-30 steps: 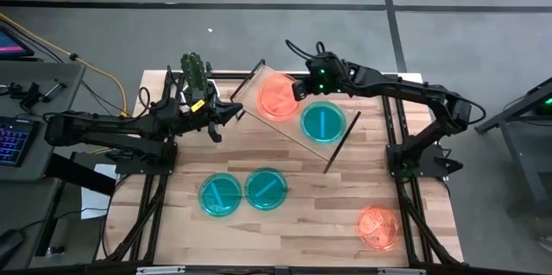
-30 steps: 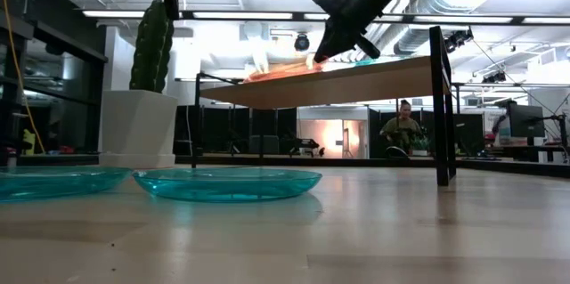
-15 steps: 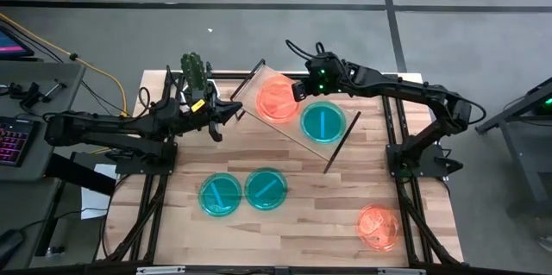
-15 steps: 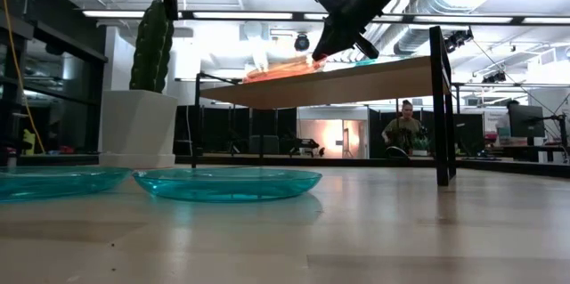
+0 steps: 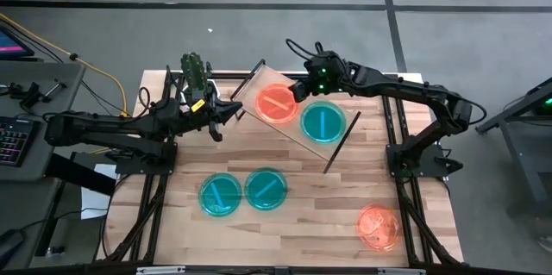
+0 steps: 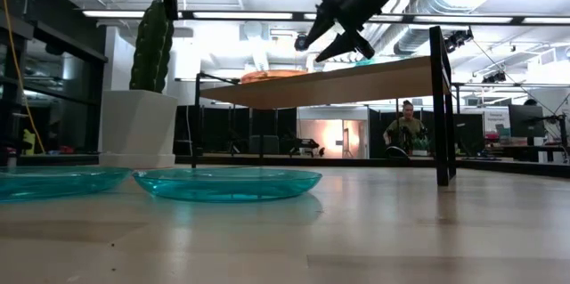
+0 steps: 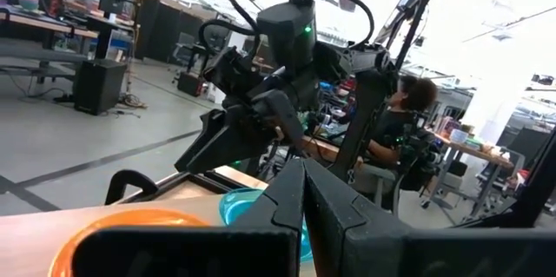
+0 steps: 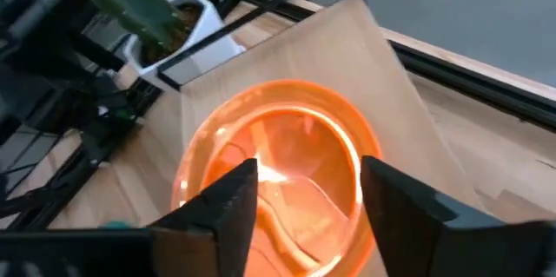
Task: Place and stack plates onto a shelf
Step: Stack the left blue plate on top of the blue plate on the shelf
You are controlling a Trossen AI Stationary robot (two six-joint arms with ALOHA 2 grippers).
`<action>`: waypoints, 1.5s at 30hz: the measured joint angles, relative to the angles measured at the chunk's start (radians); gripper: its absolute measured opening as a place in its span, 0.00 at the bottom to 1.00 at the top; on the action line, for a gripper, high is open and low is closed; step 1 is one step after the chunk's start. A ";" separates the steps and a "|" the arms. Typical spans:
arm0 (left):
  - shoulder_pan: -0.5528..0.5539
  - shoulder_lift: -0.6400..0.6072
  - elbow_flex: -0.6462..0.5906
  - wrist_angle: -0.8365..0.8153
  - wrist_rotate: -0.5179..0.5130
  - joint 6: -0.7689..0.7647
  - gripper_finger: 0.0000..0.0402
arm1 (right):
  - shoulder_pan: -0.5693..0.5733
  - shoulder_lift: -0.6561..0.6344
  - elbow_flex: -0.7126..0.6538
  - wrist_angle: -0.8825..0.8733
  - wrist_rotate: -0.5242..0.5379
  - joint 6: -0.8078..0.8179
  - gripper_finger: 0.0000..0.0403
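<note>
Right hand (image 5: 297, 90) released above orange plate (image 5: 278, 103) on shelf (image 6: 356, 77), left hand (image 5: 231, 111) clenched.

In the left wrist view, the left gripper's fingers (image 7: 300, 216) hide much of the teal plate (image 7: 239, 207) on the shelf (image 7: 165, 192), and the picture's lower edge cuts off the orange plate (image 7: 113, 229). In the low view, the leftmost teal plate (image 6: 49, 182) runs off the picture's edge.

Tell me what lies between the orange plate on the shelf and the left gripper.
A thin black bar: in the high view it runs along the shelf's left edge, between the orange plate and the left gripper.
</note>
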 joint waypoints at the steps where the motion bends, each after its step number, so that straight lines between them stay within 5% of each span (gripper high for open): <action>1: 0.000 0.000 0.000 0.000 0.000 0.005 0.00 | -0.003 -0.002 0.000 0.000 -0.015 -0.007 0.48; 17: 0.000 0.000 0.000 -0.007 -0.019 0.010 0.00 | 0.074 -0.229 -0.065 -0.274 -0.125 -0.249 0.49; 22: 0.000 0.000 0.000 -0.007 -0.019 0.010 0.00 | 0.127 -0.430 -0.295 -0.133 -0.137 -0.122 0.50; 31: 0.000 0.000 0.000 -0.008 -0.019 0.010 0.00 | 0.287 -0.747 -0.613 0.405 -0.066 0.069 0.50; 39: -0.001 0.000 0.002 -0.014 -0.019 0.016 0.04 | 0.351 -0.788 -0.648 0.449 0.008 0.072 0.50; 45: -0.055 0.008 0.143 -0.273 -0.005 0.038 0.22 | 0.364 -0.788 -0.648 0.448 0.008 0.073 0.50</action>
